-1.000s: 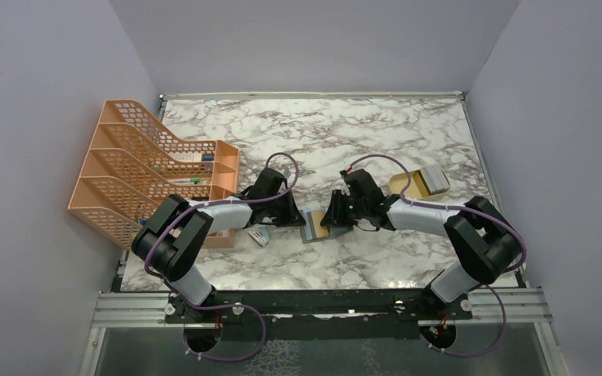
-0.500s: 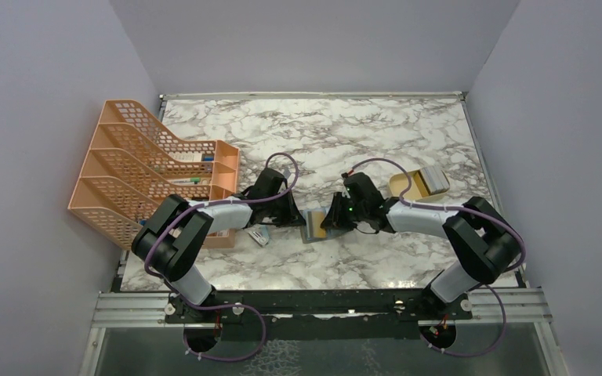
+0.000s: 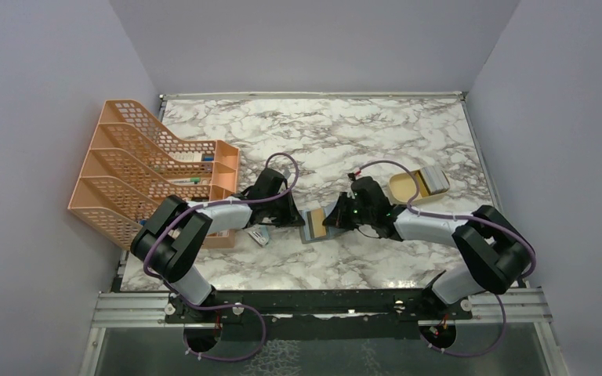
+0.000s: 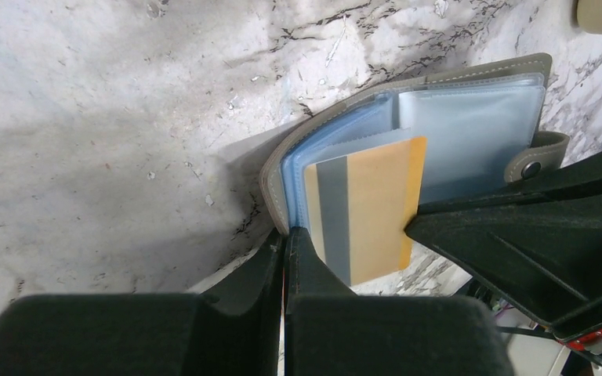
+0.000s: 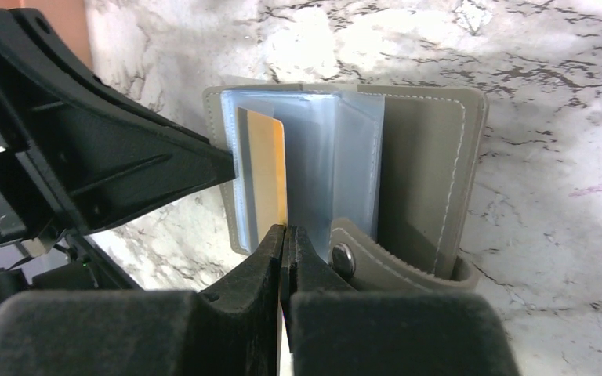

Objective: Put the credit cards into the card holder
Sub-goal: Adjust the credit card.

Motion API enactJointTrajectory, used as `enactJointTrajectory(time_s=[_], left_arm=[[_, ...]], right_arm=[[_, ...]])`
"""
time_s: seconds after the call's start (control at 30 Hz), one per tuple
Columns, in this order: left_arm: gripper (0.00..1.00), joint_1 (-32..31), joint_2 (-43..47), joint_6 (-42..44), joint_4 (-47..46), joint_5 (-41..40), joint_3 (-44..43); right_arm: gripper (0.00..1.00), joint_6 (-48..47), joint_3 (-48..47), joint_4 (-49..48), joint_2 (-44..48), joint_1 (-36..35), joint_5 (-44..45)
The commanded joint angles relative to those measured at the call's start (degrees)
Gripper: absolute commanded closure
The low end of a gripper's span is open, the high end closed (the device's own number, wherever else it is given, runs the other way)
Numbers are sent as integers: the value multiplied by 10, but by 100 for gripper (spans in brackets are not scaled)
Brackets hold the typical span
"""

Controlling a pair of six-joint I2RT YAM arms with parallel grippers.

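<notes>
Clenched, the right jaws pinched the lower edge of the credit card, which sat partly in the open card holder. The left jaws, also clenched, gripped the holder's left edge. It lay on the marble surface, near the centre of the overhead frame.

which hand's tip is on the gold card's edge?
The right hand: its shut tip meets the edge of the credit card. The left hand, also shut, sits at the rim of the card holder.

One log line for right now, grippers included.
left gripper: shut, tip at card holder edge | right gripper: shut, tip against credit card | card: partly inserted, holder open
</notes>
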State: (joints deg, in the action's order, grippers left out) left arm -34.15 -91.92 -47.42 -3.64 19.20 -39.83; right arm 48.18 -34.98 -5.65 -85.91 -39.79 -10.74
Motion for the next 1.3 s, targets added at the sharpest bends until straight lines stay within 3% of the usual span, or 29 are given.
enactJointTrajectory(time_s=[0.0, 0.3, 0.43, 0.77, 0.9, 0.97, 1.27], left_arm=[[100, -2, 8, 16, 21, -15, -7], [100, -2, 5, 16, 19, -12, -7], [100, -1, -9, 29, 38, -17, -26], [99, 19, 3, 68, 79, -28, -52], [66, 21, 26, 69, 94, -34, -67], [58, 22, 42, 64, 94, -29, -70], [44, 21, 124, 22, 85, 6, -59]], right_arm=[[99, 24, 23, -90, 13, -4, -51], [93, 27, 12, -88, -16, -4, -68], [99, 21, 15, -83, -8, -4, -68], [99, -38, -22, 92, 120, 1, 79], [99, -32, -12, 82, 155, 1, 72], [99, -34, -9, 68, 155, 0, 55], [99, -3, 9, 21, 148, 1, 12]])
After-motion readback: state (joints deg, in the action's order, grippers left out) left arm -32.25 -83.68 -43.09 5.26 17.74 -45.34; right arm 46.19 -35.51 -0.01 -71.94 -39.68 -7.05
